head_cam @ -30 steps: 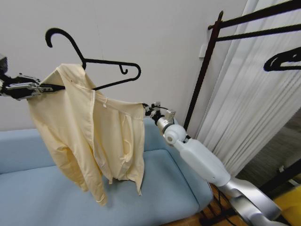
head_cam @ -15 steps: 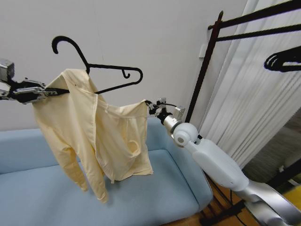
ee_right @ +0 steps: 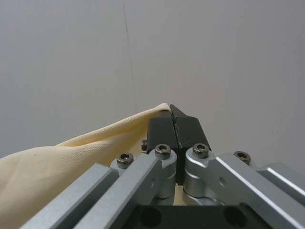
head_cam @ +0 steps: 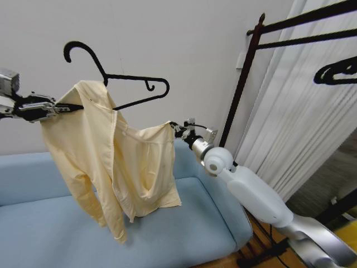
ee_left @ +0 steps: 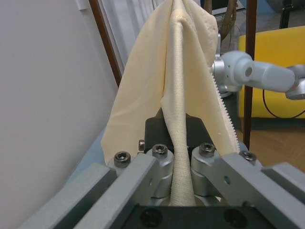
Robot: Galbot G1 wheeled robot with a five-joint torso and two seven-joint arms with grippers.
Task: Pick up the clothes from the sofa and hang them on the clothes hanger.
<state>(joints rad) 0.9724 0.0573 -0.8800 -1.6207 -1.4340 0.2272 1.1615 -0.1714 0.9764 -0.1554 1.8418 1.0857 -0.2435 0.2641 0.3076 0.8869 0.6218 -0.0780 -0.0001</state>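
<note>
Hanging above the blue sofa point(head_cam: 189, 234), the yellow jacket point(head_cam: 120, 167) is spread btwn both grippers, w/ one shoulder on the black hanger point(head_cam: 120, 78). Left gripper point(head_cam: 70, 106) is clamped tight on the jacket's shoulder. Right gripper point(head_cam: 174, 128), near the rack post point(head_cam: 240, 84), is pinched closed on the jacket's other edge.

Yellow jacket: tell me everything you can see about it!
The pale yellow jacket is soft cloth with a zip down its open front and dangling sleeves. One shoulder sits on a black hanger, pinched by the left gripper; the right gripper pinches the far top corner. It hangs above the blue sofa.
</note>
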